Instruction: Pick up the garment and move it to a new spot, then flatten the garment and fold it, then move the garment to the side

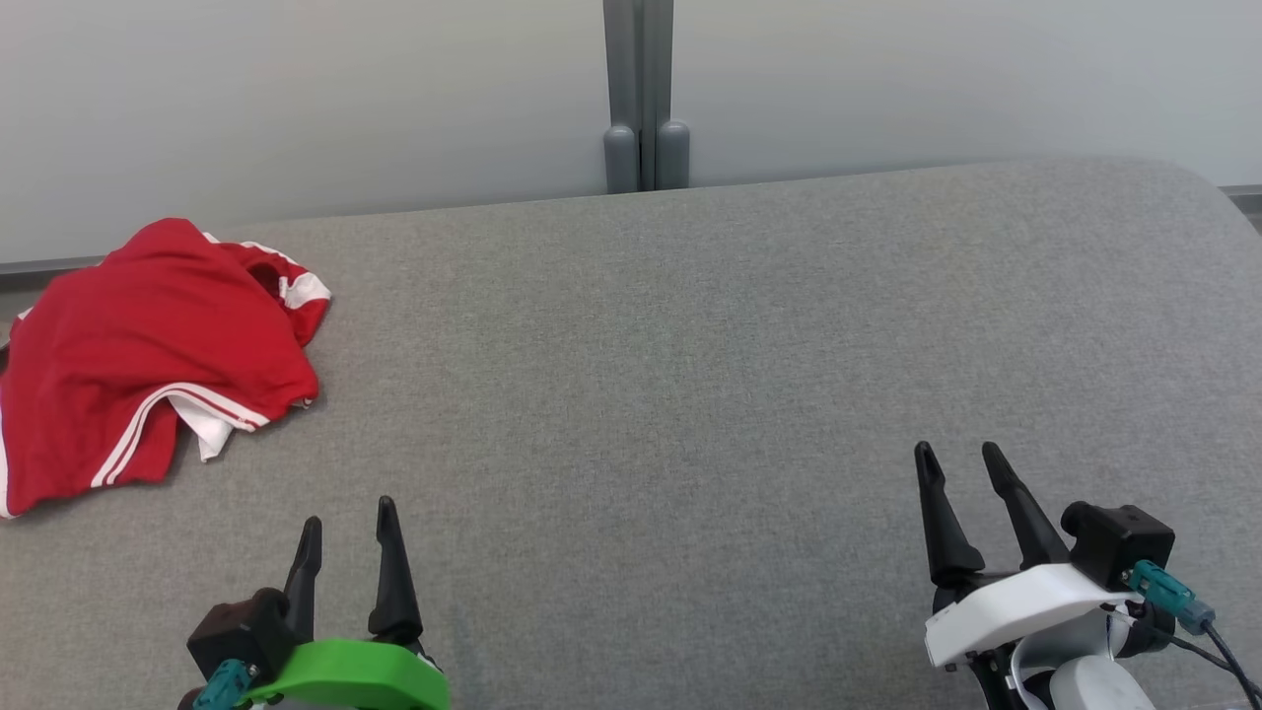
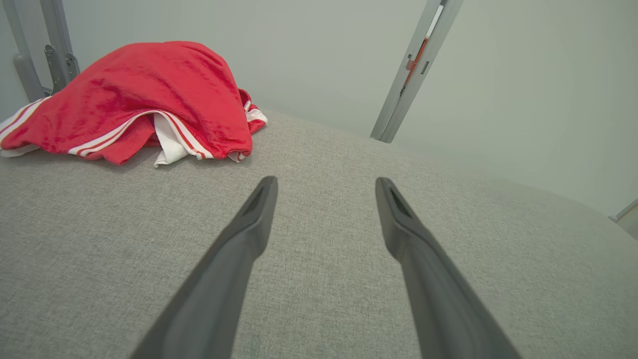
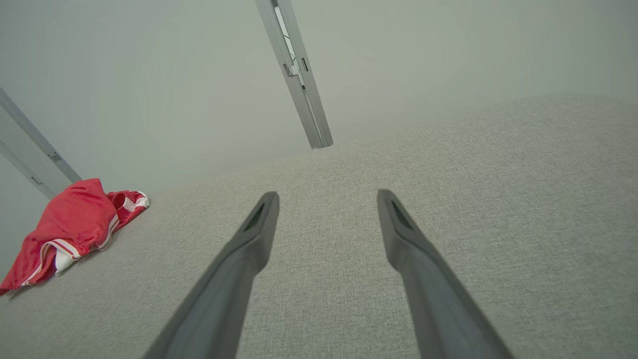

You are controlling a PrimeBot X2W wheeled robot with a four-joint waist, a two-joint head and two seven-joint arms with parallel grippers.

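Left hand point(image 1: 348, 510) agape, garment point(image 1: 148, 345) ahead-left, apart

One red garment point(image 1: 148, 345) with white stripes. One grey surface point(image 1: 690, 394). Two hands, a left hand point(image 1: 349, 511) and a right hand point(image 1: 956, 449), each with two dark fingers point(image 1: 394, 572), four in all. Two grey posts behind the surface: a middle post point(image 3: 299, 85) and a side post point(image 3: 35, 154). One pale wall point(image 1: 296, 99).

Left gripper point(image 1: 349, 510), two long dark fingers point(image 1: 394, 582) on green plastic mount point(image 1: 355, 675), lower left in head view, jaws spread wide, holding nothing. Right gripper point(image 1: 956, 447), matching dark fingers on white plastic mount point(image 1: 1006, 602), lower right, likewise spread and empty.
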